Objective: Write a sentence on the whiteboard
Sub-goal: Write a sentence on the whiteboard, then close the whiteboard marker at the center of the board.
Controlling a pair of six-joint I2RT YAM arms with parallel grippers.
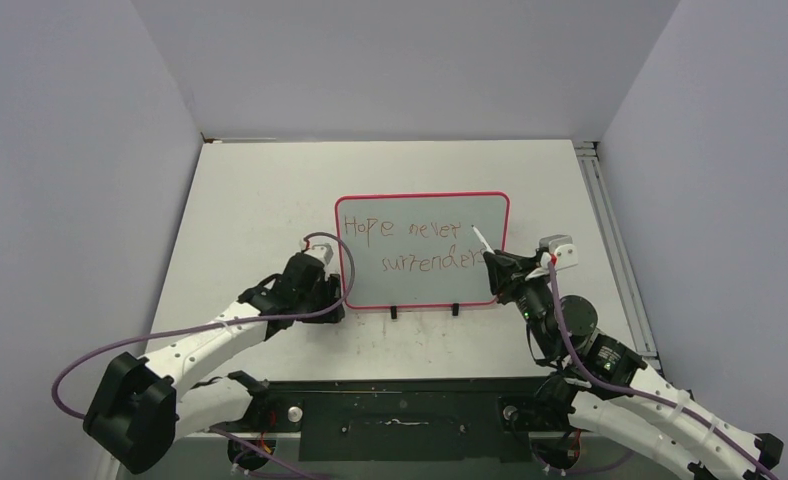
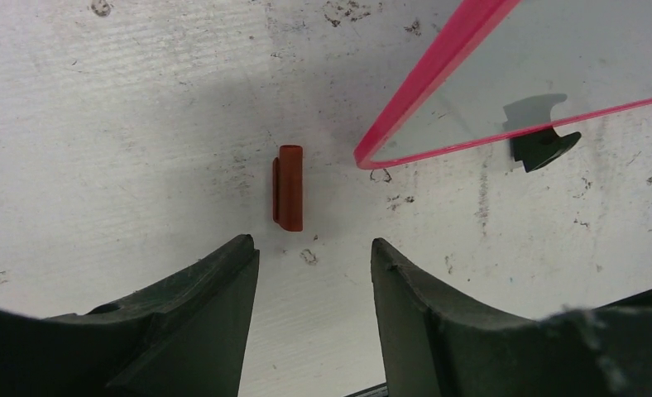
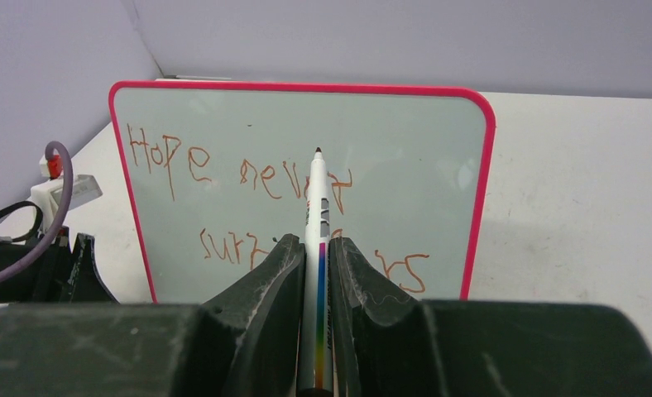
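Plainly, the whiteboard (image 1: 420,292) stands on its black feet mid-table (image 1: 260,190), between the two arms. The right gripper (image 3: 314,245) is pinched on a marker (image 3: 316,203) in front of the board; whether its tip touches the surface cannot be told. In the right wrist view, marker and fingers cover the middle of the sentence's (image 1: 435,229) second line. The left gripper (image 2: 313,243) is spread, gripping nothing, with a red-brown cap (image 2: 288,188) lying just ahead of it. That wrist view cuts off all but one corner of the board and one foot (image 2: 544,147).
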